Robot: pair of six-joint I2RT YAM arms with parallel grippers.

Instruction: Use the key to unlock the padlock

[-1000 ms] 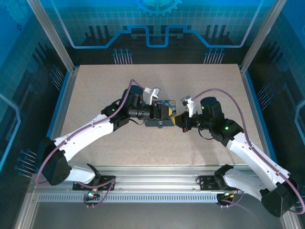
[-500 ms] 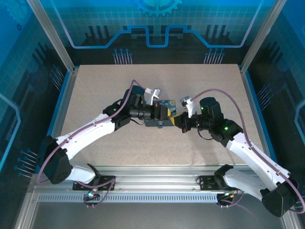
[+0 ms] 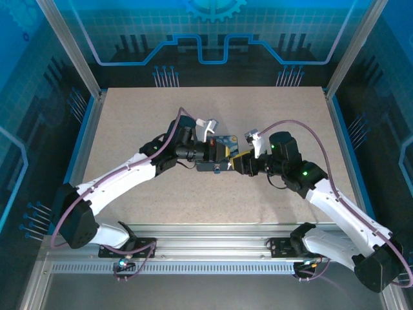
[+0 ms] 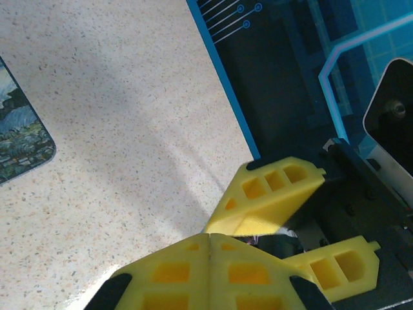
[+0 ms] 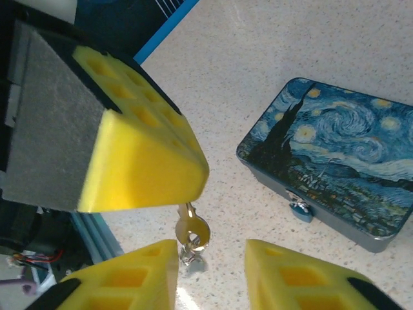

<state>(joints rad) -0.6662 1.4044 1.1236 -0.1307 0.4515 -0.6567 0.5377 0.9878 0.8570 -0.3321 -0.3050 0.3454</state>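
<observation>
Padlock hung at the front clasp of the box, small vs. the box, w/ nothing touching it. Box sat lid shut approx. mid-surface, well clear of all edges and corners. Key was off the box, beside its front corner and apart from the padlock. Its top end was pinched at the tip of the L pads, and the rest dangled w/ a small silvery ring below it. L jaws were closed on the key. In the L wrist view the L pads met along a seam w/ no gap. R jaws were open. R pads stood apart, w/ the key hanging in the gap btw. them, nearer one pad. Both jaws met just beside the box's R end, tips nearly touching.
</observation>
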